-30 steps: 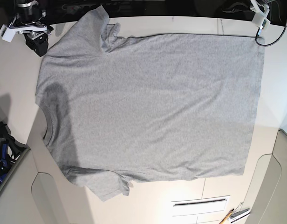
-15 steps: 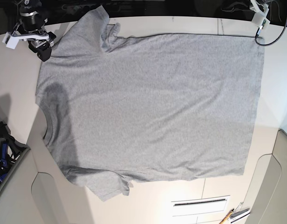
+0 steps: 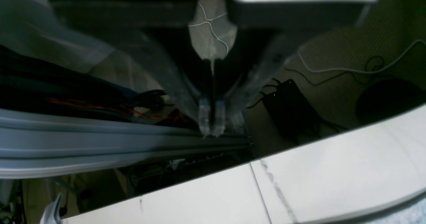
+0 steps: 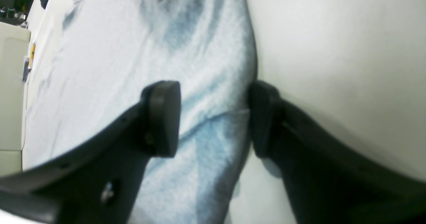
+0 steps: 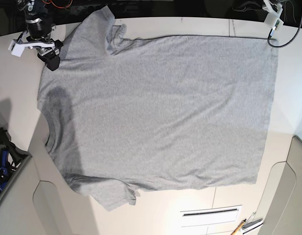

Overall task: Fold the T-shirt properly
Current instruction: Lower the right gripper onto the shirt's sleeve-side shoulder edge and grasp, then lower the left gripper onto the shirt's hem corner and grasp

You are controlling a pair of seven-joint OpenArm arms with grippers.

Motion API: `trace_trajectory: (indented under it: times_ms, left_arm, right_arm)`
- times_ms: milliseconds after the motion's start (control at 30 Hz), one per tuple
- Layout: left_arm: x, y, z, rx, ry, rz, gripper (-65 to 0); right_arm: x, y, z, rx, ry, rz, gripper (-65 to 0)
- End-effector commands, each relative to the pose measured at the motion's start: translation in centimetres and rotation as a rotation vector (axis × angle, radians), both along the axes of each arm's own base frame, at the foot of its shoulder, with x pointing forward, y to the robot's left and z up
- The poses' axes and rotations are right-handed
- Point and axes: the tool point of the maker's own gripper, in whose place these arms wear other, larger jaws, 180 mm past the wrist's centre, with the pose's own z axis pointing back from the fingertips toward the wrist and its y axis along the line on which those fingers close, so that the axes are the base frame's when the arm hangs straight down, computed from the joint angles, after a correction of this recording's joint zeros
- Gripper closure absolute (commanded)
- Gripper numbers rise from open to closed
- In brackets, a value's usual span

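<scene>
The large heather-grey short-sleeved cotton T-shirt [image 5: 156,115] lies spread flat across the pale cream worktop [image 5: 18,98], its ribbed neck toward the base view's left and its hem toward the right. The upturned side is plain; no lettering or label can be read on it. The right arm's black gripper [image 4: 214,117] sits at the shirt's upper sleeve edge, its fingers [image 4: 163,117] spread wide apart and straddling the cloth border, one over fabric, one over bare worktop, grasping nothing. The left arm's black gripper [image 3: 211,117] hangs beyond the worktop's far edge; its blurred fingertips appear pressed together, holding nothing.
</scene>
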Motion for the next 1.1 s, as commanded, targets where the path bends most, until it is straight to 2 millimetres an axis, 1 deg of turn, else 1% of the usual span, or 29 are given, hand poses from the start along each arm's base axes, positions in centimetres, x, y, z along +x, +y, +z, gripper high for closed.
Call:
trace_trajectory:
  times_ms: [0,33,100,233,400,533,633,700,767,833,967,1067]
  left_arm:
    - [0.2,-0.2,0.6,-0.021,-0.014,-0.003,0.0]
    - [0.2,-0.2,0.6,-0.024,-0.015,-0.001,0.0]
    - [0.3,-0.3,0.7,-0.030,-0.016,0.004,0.0]
    - [0.8,-0.5,1.0,-0.058,-0.026,0.025,0.0]
    - [2.0,-0.6,1.3,-0.071,-0.048,0.029,0.0]
    - [2.9,-0.6,1.4,-0.070,-0.072,0.025,0.0]
    - [4.0,-0.6,1.5,-0.064,-0.097,0.017,0.0]
    - [5.0,-0.1,1.7,-0.043,-0.120,0.012,0.0]
    - [6.4,1.1,2.1,0.004,-0.161,0.013,0.0]
    - [8.1,2.8,3.1,0.052,-0.219,0.033,0.0]
    - [11.4,7.0,6.3,0.149,-0.351,0.107,0.0]
    - [12.9,10.5,8.4,0.213,-0.420,0.182,0.0]
  right_arm:
    - [-0.2,-0.1,0.2,-0.003,0.004,0.007,-32.2]
    - [-0.2,-0.1,0.2,-0.004,0.004,0.008,-29.9]
    - [-0.1,-0.1,0.2,-0.004,0.001,0.011,-22.3]
    - [0.3,0.6,0.8,-0.008,-0.036,0.061,-0.2]
    - [0.5,1.5,1.2,-0.028,-0.069,0.134,0.0]
    - [0.5,1.6,1.3,-0.027,-0.070,0.135,0.0]
    - [0.5,1.6,1.3,-0.027,-0.070,0.135,0.0]
    - [0.5,1.6,1.3,-0.027,-0.071,0.135,0.0]
    - [0.5,1.6,1.3,-0.027,-0.071,0.135,0.0]
    - [0.5,1.6,1.3,-0.027,-0.071,0.135,0.0]
    - [0.5,1.6,1.3,-0.027,-0.072,0.135,0.0]
    - [0.8,1.6,1.4,-0.025,-0.081,0.133,0.0]
